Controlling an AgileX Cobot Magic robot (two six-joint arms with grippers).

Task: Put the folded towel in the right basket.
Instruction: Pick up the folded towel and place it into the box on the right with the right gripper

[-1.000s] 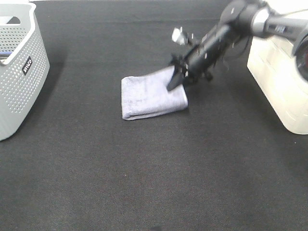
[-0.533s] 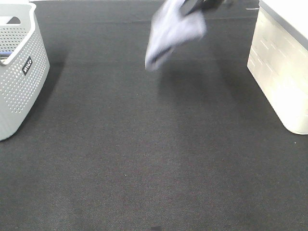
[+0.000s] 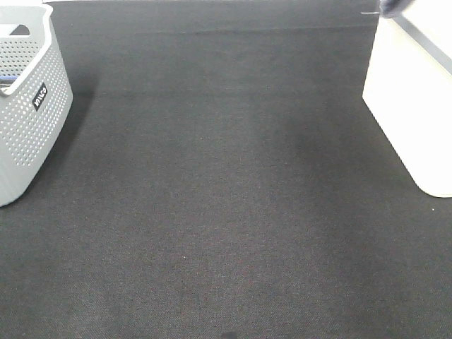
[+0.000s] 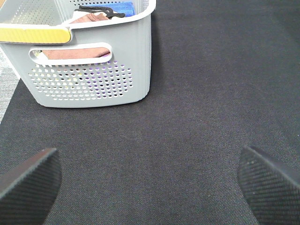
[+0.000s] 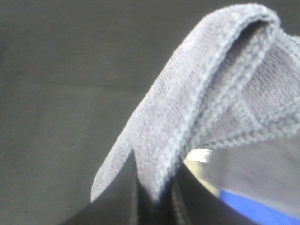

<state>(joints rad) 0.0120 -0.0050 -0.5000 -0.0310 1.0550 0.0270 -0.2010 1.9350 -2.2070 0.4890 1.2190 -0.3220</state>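
Observation:
The folded lavender towel (image 5: 201,103) fills the right wrist view, hanging from my right gripper (image 5: 152,194), whose dark fingers (image 5: 185,199) are pinched shut on its edge. Towel and right gripper are out of the exterior high view; only a dark blur (image 3: 390,6) shows at the top edge by the right basket (image 3: 413,106), a cream tub at the far right. My left gripper (image 4: 150,183) is open and empty, well above the black mat, facing the grey basket.
A grey perforated basket (image 3: 28,106) stands at the left edge; the left wrist view shows it (image 4: 89,79) holding cloths and a blue item. A black mat (image 3: 226,198) covers the table.
My right gripper lifted the towel off the mat, carried it up and to the right, and both have left the exterior high view.

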